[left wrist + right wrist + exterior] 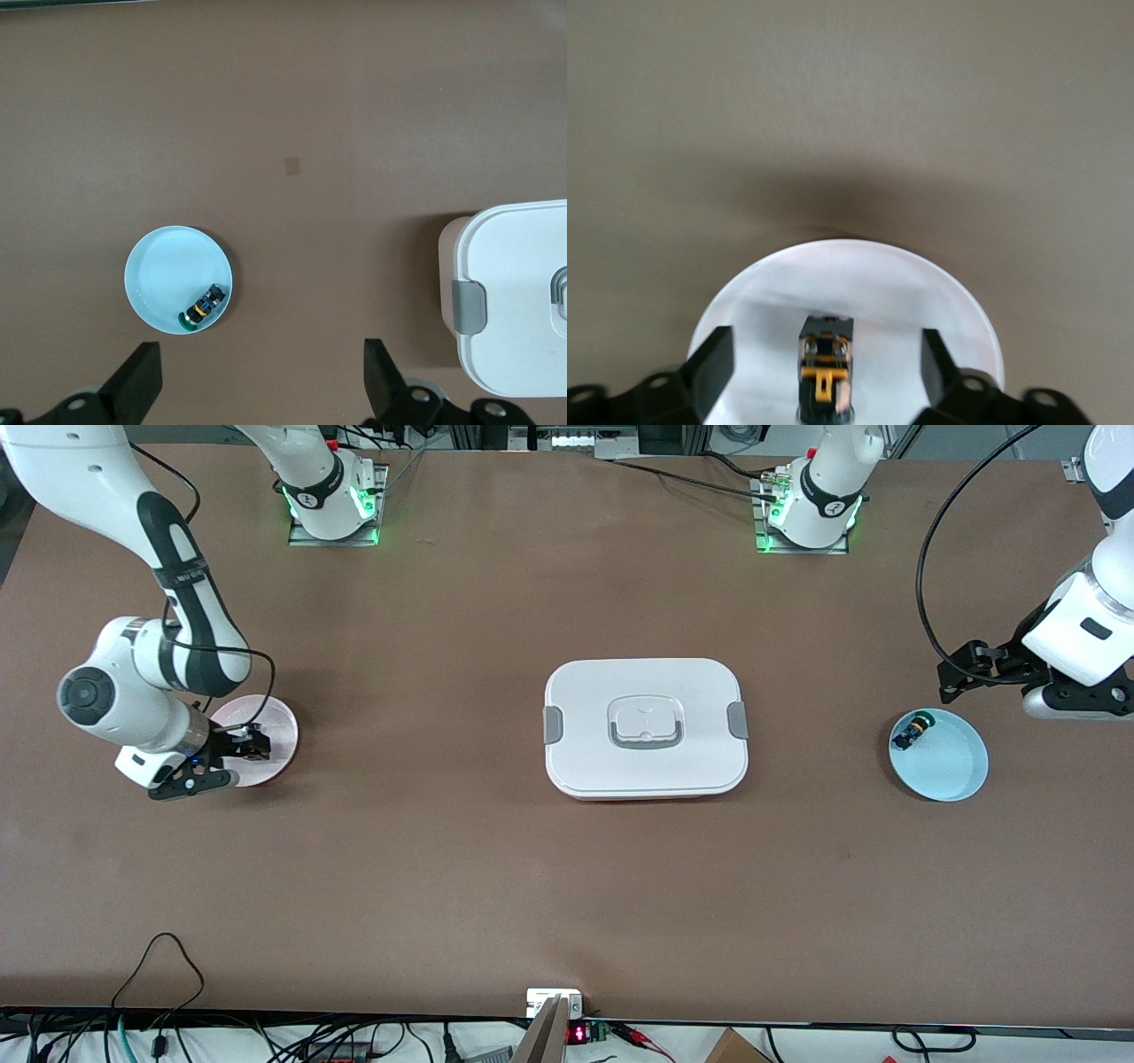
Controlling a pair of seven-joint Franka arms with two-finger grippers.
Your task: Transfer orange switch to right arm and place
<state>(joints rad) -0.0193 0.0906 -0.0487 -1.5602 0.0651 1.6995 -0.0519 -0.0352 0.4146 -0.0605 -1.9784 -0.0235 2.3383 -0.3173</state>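
Step in hand: release and withdrawal, as judged; the orange switch (825,367) already appears to rest on the pink plate (276,722).
Orange switch, place: on the pink plate, at mid-height of the front view toward the right arm's end of the table. The front view hides it under the gripper, so it is seen plainly only from the right wrist.
Right gripper (246,760): low over the pink plate. Its fingers (713,363) are spread wide, one on each side of the switch and clear of it, holding nothing.
Left gripper (261,390): fingers spread and empty, over bare table beside the light blue dish (957,771); this arm waits.
Method: raise the right gripper straight up with the fingers kept wide, giving no sideways drift until they are above the switch.
Risk: the body is cylindrical, so a brush from either finger could roll it toward the plate's rim.
Long axis: appears to lie flat on the plate, crosswise to the line joining the two fingers.
Pointing: the end with the orange tab faces the wrist camera. The opposite end points away from it, and whether that end is the silvery one cannot be told.
Other items: a black switch with a green cap (912,732) in the light blue dish; a white lidded container (647,691) at the centre of the front view.
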